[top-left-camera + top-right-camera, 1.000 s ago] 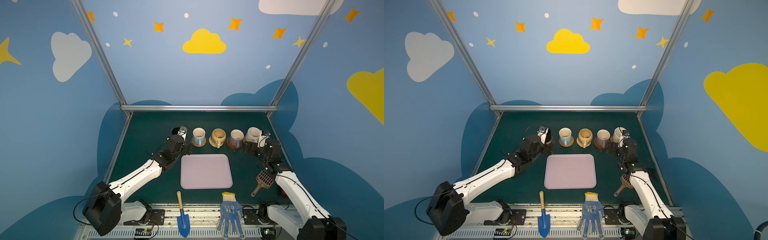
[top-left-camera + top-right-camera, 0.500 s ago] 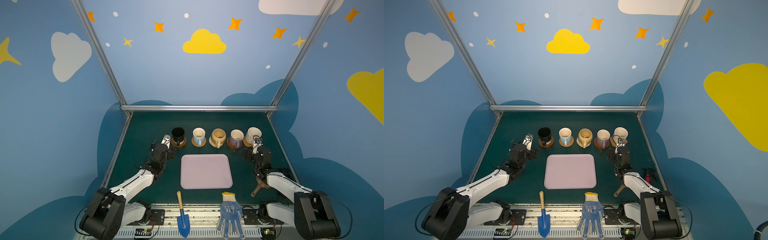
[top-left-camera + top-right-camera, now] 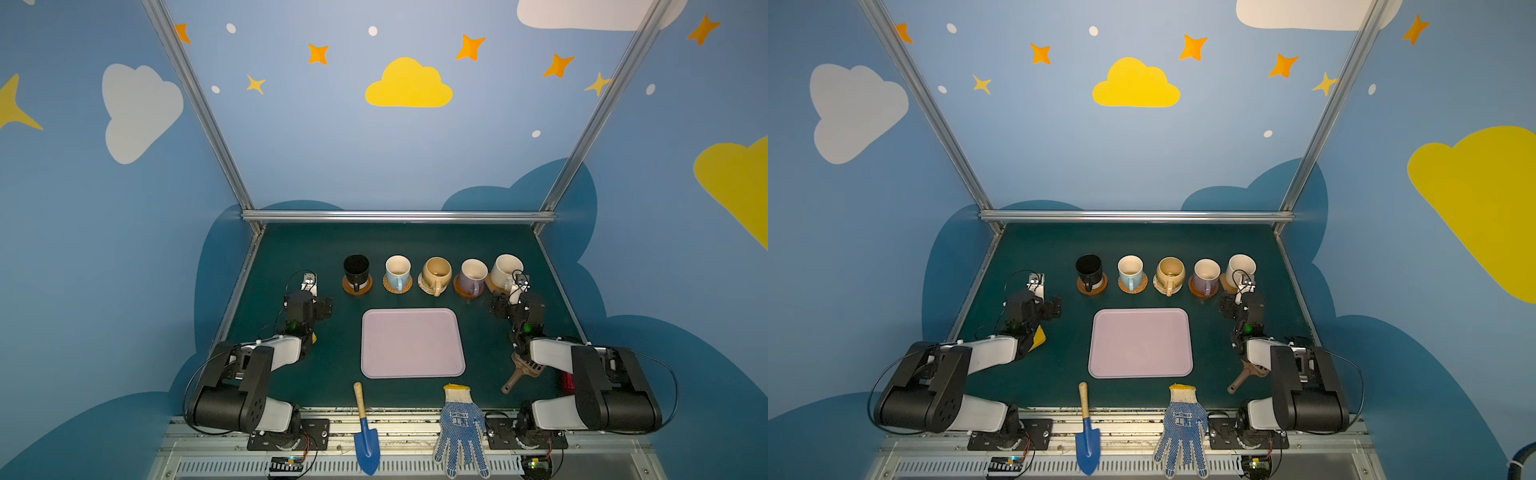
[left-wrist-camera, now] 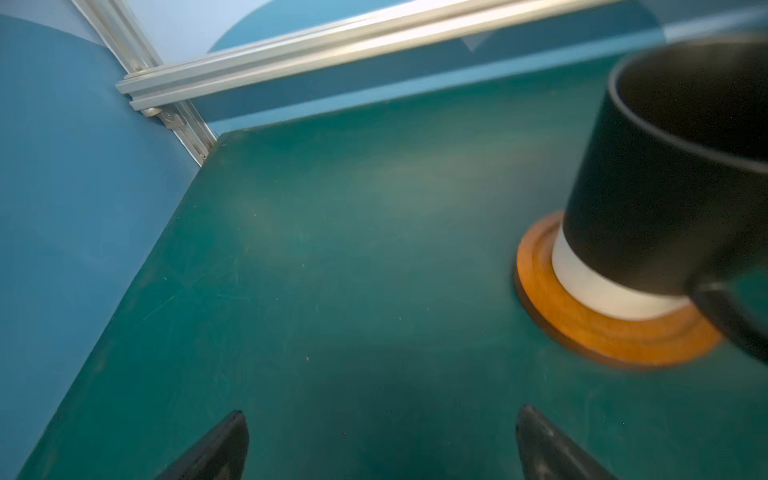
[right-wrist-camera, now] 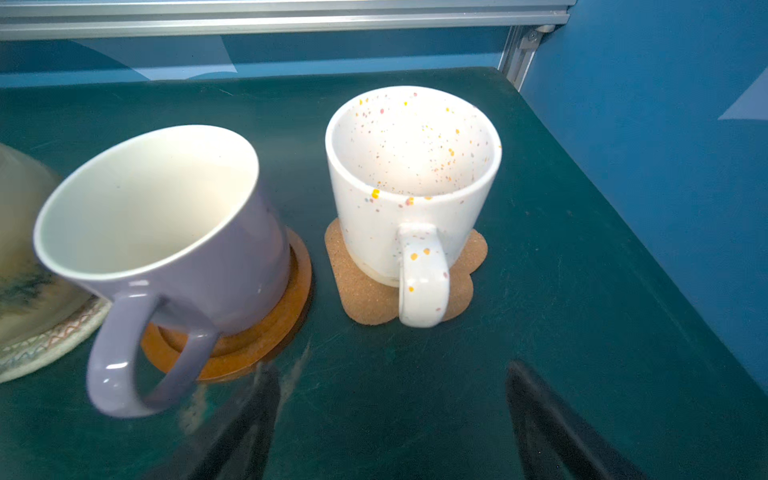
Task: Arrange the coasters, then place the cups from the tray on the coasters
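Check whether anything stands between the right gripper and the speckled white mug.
Nothing visible: only bare tabletop lies between the open right gripper and the speckled white mug; the lavender mug stands aside.

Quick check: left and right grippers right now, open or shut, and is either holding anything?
Left gripper: open, holding nothing, apart from the black mug.
Right gripper: open, holding nothing, facing the speckled mug.

Blue cloud-painted walls (image 3: 374, 158), green tabletop (image 3: 415, 241)
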{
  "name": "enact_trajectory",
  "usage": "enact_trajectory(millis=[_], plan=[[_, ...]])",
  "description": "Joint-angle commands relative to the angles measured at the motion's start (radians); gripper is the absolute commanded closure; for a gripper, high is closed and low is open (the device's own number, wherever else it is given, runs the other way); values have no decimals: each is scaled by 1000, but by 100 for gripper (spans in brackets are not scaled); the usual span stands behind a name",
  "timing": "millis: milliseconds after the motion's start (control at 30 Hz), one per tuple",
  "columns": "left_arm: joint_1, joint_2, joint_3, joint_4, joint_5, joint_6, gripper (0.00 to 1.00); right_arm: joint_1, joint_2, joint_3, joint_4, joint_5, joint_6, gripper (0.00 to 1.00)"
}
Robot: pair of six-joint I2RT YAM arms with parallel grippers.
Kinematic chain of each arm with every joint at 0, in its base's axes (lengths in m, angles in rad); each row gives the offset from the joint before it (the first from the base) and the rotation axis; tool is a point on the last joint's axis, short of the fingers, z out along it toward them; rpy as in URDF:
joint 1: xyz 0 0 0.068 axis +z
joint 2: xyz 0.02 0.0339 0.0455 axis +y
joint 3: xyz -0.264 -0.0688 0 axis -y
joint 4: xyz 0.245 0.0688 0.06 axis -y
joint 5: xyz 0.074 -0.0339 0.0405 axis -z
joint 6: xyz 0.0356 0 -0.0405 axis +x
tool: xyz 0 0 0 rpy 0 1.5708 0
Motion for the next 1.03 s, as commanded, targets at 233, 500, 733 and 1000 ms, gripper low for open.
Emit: enact_trajectory(millis=[233, 500, 733, 1000], plan=[[59, 78, 15, 98, 119, -77, 0, -2, 89, 28, 101, -69, -12, 15], [65, 88, 10, 116, 139, -77, 0, -2, 91, 25, 107, -70, -12, 12], [71, 88, 14, 109, 153, -80, 0, -1, 92, 26, 109, -70, -13, 11], [71, 86, 9, 112, 153, -79, 0, -2, 91, 25, 109, -75, -15, 11]])
